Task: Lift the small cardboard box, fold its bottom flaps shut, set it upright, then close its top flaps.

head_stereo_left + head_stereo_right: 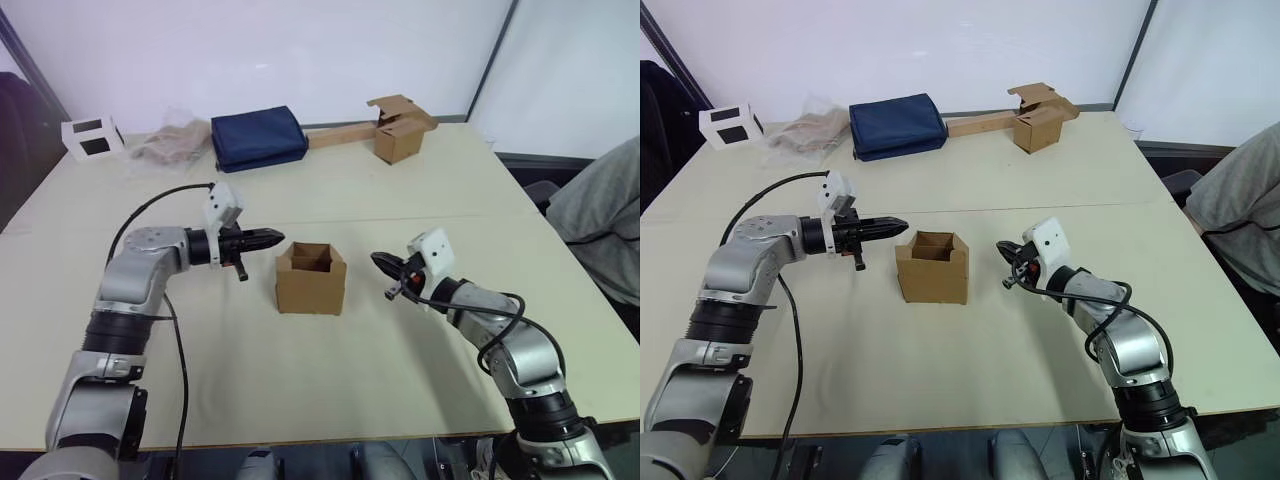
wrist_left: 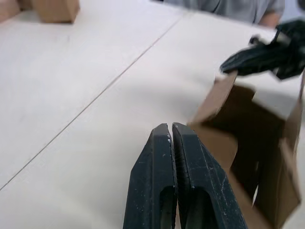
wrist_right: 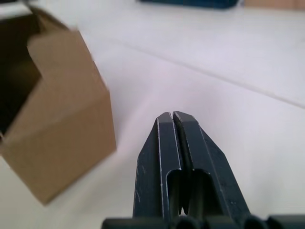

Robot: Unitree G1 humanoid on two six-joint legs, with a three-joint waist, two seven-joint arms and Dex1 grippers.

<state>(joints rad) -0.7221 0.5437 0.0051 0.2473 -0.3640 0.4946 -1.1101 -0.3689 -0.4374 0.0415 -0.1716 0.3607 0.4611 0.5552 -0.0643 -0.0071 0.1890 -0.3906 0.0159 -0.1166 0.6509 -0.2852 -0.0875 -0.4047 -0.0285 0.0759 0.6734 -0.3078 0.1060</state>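
On table (image 1: 400,200): one small cardboard box (image 1: 311,279) upright, top open; two claws (image 1: 272,238) (image 1: 380,262) flanking, both pressed together.

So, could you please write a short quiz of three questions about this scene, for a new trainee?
1. True or false: the small cardboard box stands on the table with its top flaps open.
2. Is the left gripper open or shut?
3. The right gripper is: A) holding the box, B) shut, beside the box without touching it, C) inside the box.

Key: 1 true; 2 shut; 3 B.
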